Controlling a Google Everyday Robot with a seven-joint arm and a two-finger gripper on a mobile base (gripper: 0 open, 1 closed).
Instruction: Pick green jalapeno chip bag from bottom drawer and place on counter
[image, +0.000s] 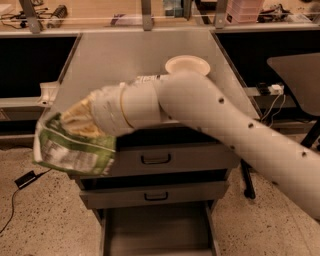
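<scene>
green jalapeno chip bag (74, 152) hung clamped in the gripper (77, 131), mid-carry off the counter's (125, 60) front-left corner; next, seemingly, setting it on top.

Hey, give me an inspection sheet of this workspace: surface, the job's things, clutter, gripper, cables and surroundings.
Surface: the counter, grey and flat, partly hidden by the arm.
Job's things: the green jalapeno chip bag hangs in the air at the counter's front left corner; the bottom drawer stands open.
Clutter: white bowl on the counter; bottle mostly hidden behind the arm.
Gripper: the gripper is shut on the bag's top, by that corner.
Cables: black adapter with cord on the floor, left; white plug with wires, right.
Surroundings: wooden bench behind; dark table right.
</scene>
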